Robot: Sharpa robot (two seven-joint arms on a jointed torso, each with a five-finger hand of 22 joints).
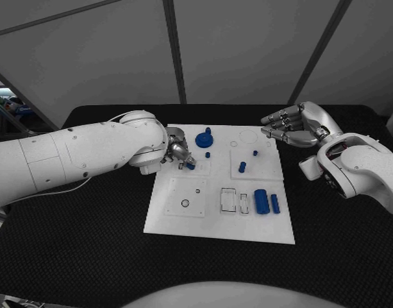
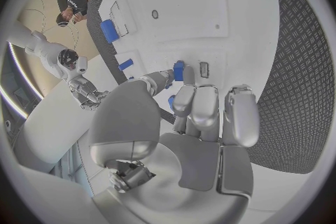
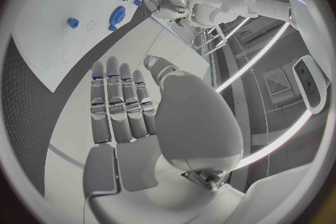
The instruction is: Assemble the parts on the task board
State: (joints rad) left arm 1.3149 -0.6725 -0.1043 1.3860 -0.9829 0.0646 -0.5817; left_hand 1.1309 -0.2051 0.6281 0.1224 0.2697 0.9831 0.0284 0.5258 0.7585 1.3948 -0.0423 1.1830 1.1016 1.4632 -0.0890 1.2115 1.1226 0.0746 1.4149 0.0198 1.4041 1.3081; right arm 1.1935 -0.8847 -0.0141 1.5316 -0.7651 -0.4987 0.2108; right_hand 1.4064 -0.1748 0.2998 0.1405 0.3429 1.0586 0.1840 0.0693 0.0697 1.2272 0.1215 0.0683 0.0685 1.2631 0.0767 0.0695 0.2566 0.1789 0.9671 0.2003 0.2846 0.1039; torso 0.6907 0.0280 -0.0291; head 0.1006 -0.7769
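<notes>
1. I see the black desk [image 1: 85, 256] carrying the white task board [image 1: 219, 221], which lies between my two hands.
2. My left hand [image 1: 179, 154] sits over the board's far-left area, pinching a small blue part [image 2: 178, 71] at its fingertips, right against the board.
3. My right hand [image 1: 293, 125] hovers just off the board's far corner, fingers straight and side by side, holding nothing.
4. Below the right hand, two blue cylinders [image 1: 267, 201] lie on the board.
</notes>
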